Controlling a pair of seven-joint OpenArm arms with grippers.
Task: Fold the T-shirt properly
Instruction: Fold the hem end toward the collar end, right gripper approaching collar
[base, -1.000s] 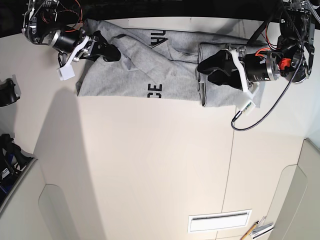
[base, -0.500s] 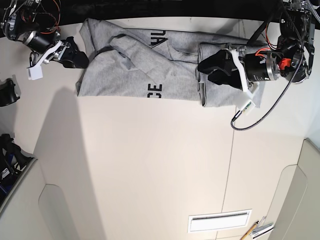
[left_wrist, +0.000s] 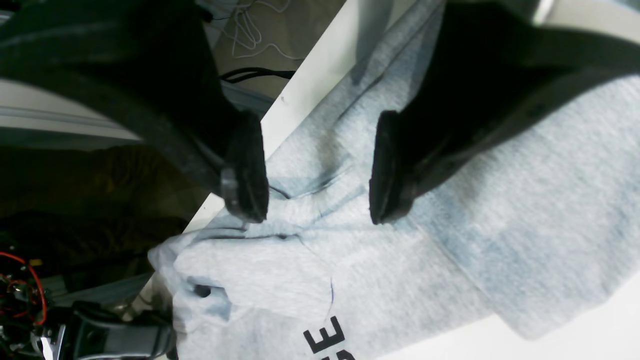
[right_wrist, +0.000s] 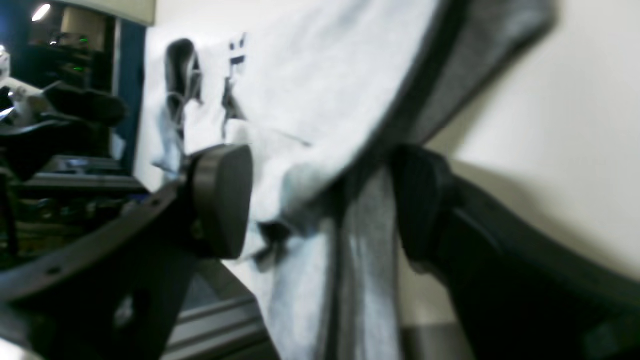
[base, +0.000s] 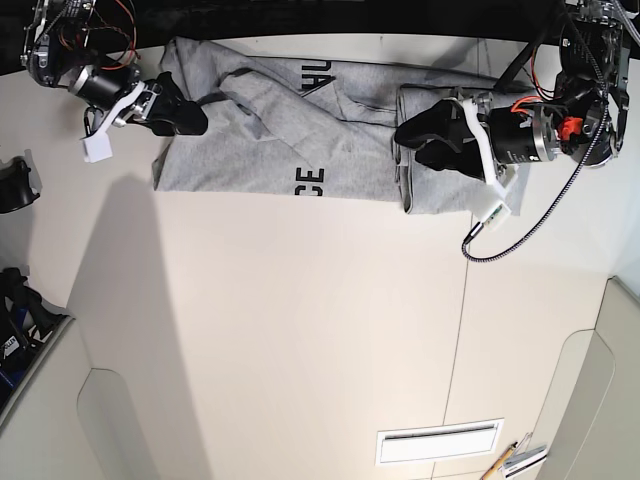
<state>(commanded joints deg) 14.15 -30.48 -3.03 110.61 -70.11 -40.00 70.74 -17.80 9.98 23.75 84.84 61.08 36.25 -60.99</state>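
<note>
The heather-grey T-shirt (base: 280, 140) lies crumpled along the table's far edge, with black lettering (base: 311, 182) showing and its right end folded over. My left gripper (base: 403, 135) hovers over that folded end. In the left wrist view the left gripper (left_wrist: 315, 170) is open, its pads (left_wrist: 245, 165) apart above creased fabric (left_wrist: 450, 240). My right gripper (base: 195, 118) is at the shirt's left edge. In the right wrist view the right gripper (right_wrist: 320, 200) is open, with a hanging fold of the shirt (right_wrist: 320, 90) between its pads (right_wrist: 222, 200).
A black cable (base: 520, 235) loops from the left arm back to its gripper. A black object (base: 15, 185) and a bin (base: 20, 330) sit at the left edge. A white slotted plate (base: 440, 440) and pens (base: 515, 460) lie near the front.
My right gripper left the shirt and drew off to the left, then came back right to the shirt's left edge. The left arm has not moved.
</note>
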